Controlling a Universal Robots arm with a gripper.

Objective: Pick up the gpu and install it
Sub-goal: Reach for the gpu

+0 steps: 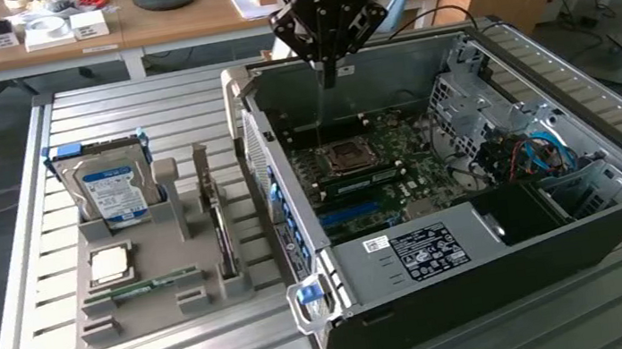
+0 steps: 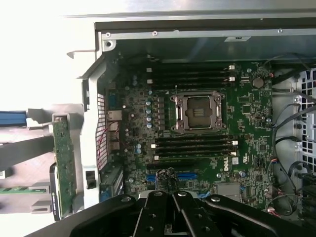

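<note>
1. The hand [image 1: 329,77] is clenched: its dark fingers [image 2: 153,212] are pressed together and nothing is gripped between them.
2. The hand is held in the air above the open computer case [image 1: 605,217], clear of everything inside it.
3. Beneath the hand lies the green motherboard [image 1: 390,178]. In the wrist view the fingertips are seen against a blue expansion slot [image 2: 187,176].
4. Just beyond that slot from the hand, rows of black memory slots [image 2: 192,146] are seen. They are followed by the square, metal-framed processor socket [image 2: 197,112].
5. Farther from the hand, at the low end of the case, a power supply [image 1: 418,251] with a white label is mounted. Blue cables [image 1: 543,153] are bundled beside the drive cage.
6. The gpu [image 1: 220,231] is well apart from the hand, outside the case toward the exterior view's left. It stands on edge in a grey holder [image 1: 161,316], just beside the case wall, with its pale bracket at the end nearer the hand.
7. Beyond the gpu from the hand, a silver hard drive [image 1: 114,187] with a blue label is propped upright in the same holder. A slim green memory stick [image 1: 145,285] and a square processor chip [image 1: 110,264] are laid flat near it.
8. Case and holder are carried by a slatted metal counter [image 1: 135,116].
</note>
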